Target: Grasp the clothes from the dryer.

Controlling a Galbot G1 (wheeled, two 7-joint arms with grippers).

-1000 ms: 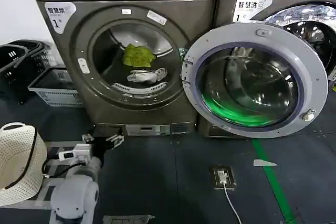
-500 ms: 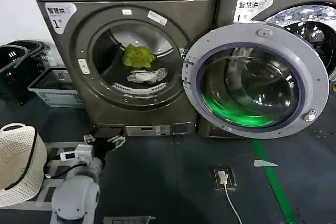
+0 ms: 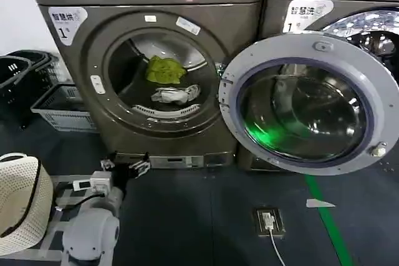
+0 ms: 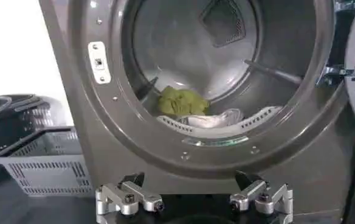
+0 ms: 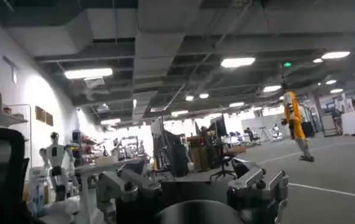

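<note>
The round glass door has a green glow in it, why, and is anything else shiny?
Head view: the open door mirrors a green light, and the neighbouring machine's silver drum glints. Left wrist view: the dryer drum is evenly lit, the clothes clear.

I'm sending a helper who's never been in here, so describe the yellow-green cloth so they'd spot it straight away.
Find the dryer, the bronze-grey machine with a "1" sticker whose round glass door hangs open to its right. Inside its drum lie two small fabric pieces. The yellow-green cloth is the crumpled bright one farther back, just behind the white-and-grey piece near the drum's front lip.
</note>
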